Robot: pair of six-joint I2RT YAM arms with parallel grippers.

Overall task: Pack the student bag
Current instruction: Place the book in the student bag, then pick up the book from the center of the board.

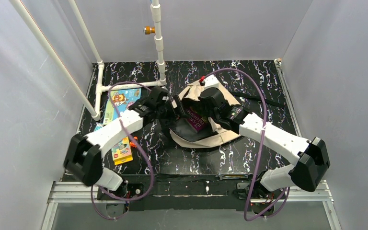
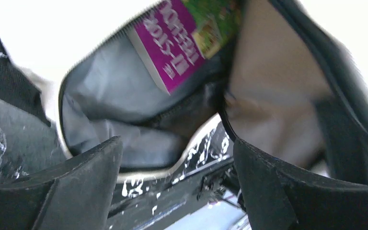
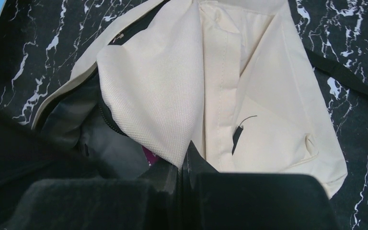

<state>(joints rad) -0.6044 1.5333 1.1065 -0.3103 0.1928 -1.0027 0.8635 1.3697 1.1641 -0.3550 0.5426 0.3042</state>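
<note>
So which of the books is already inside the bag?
The purple-covered book, lying against the dark lining of the open student bag. The blue book and the yellow book lie out on the table, to the left.

White-walled lab booth (image 1: 24,96), PVC frame (image 1: 159,45)

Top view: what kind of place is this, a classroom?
Probably a robot test booth, not a classroom: plain white walls box in a black marbled table, a left arm and a right arm are bolted at its near edge, and white pipes stand behind.
</note>
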